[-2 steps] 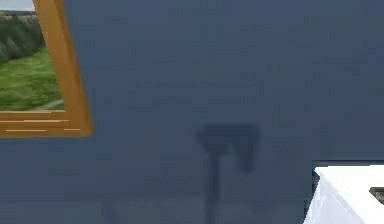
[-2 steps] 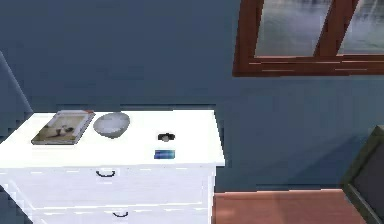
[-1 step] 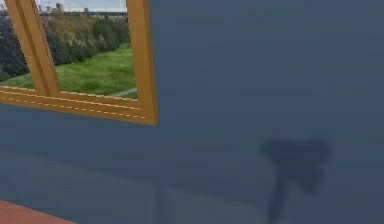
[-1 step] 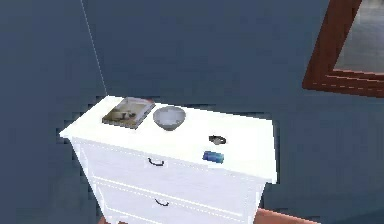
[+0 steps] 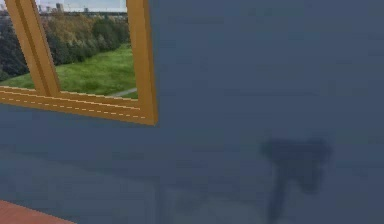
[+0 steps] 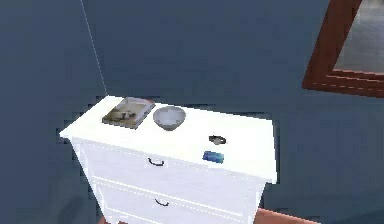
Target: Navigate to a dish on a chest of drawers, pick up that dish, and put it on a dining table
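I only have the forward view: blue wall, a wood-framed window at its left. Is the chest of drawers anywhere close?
Observer: Yes. In the arm side view a white chest of drawers stands against the blue wall.
Operator: Is there a dish on it?
Observer: A grey bowl sits on its top, left of the middle.
Operator: Anything crowding the bowl?
Observer: A flat book-like thing lies close on its left; I cannot tell whether they touch. A small dark round thing and a small blue thing lie to its right, apart from it.
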